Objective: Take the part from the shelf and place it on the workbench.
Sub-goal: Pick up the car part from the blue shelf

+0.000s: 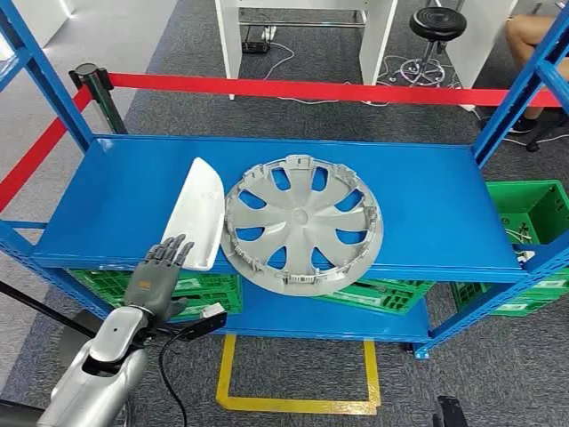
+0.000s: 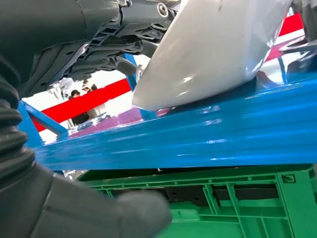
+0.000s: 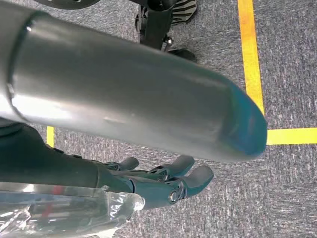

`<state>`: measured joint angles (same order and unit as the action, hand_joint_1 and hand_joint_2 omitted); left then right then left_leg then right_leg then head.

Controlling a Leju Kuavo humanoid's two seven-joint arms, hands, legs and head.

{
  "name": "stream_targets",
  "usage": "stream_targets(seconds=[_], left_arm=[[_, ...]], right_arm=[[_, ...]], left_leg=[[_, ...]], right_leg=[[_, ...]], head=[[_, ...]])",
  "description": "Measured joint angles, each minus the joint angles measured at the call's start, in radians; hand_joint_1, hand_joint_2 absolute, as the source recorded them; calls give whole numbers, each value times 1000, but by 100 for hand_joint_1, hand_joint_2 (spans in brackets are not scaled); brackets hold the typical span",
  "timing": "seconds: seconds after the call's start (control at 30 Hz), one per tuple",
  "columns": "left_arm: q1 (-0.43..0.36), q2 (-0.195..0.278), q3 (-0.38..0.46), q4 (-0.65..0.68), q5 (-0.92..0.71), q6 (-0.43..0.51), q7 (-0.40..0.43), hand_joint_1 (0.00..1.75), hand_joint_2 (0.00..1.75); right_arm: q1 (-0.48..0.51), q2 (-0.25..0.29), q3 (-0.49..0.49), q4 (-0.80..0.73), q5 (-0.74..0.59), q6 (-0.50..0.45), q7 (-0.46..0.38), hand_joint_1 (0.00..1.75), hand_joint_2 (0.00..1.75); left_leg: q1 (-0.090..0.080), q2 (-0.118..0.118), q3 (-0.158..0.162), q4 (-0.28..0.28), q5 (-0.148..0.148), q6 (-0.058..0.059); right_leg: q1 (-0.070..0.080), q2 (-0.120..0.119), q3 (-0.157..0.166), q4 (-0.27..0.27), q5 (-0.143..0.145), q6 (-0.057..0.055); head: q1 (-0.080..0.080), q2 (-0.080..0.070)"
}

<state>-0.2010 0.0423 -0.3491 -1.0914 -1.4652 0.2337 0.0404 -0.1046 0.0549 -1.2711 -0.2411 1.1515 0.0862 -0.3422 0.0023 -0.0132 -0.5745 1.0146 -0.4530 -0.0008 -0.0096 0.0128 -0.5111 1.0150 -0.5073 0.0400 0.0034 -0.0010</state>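
1. At the lower left of the head view my left hand (image 1: 160,276) sits at the front edge of the blue shelf (image 1: 436,205), fingers spread apart with their tips over the near end of the white part (image 1: 200,209). I see nothing gripped in it yet.
2. The white part lies on the shelf left of centre, its long side running away from me, its near end overhanging the shelf lip slightly. In the left wrist view the white part (image 2: 209,49) rests on the shelf (image 2: 186,139), with dark fingers (image 2: 112,49) above it and the thumb (image 2: 112,213) below the shelf edge; I cannot tell whether any finger touches it.
3. Just right of the part, at the middle of the frame, is a grey wheel cover (image 1: 303,222), its rim close to or touching the part's side.
4. Green crates (image 1: 530,213) sit on the lower level and at the right.
5. In the right wrist view my right hand (image 3: 164,181) hangs over grey carpet with yellow floor tape (image 3: 254,64), fingers loosely extended and holding nothing.
6. I judge the step in hand as the reach and grasp. Next I need to close fingers over and thumb under the overhanging end, then lift without nudging the wheel cover.
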Motion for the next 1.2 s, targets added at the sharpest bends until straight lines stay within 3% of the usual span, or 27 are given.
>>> stream_targets(seconds=[0.93, 1.2], left_arm=[[-4, 0, 21, 0, -12, 19, 8, 175, 175], [-7, 5, 25, -12, -82, 52, 42, 175, 175]], right_arm=[[0, 0, 19, 0, -15, 0, 3, 0, 0], [0, -1, 20, 0, -19, -1, 3, 0, 0]], left_leg=[[0, 0, 1, 0, 0, 0], [0, 0, 1, 0, 0, 0]], right_leg=[[0, 0, 1, 0, 0, 0], [0, 0, 1, 0, 0, 0]], head=[[0, 0], [0, 0]])
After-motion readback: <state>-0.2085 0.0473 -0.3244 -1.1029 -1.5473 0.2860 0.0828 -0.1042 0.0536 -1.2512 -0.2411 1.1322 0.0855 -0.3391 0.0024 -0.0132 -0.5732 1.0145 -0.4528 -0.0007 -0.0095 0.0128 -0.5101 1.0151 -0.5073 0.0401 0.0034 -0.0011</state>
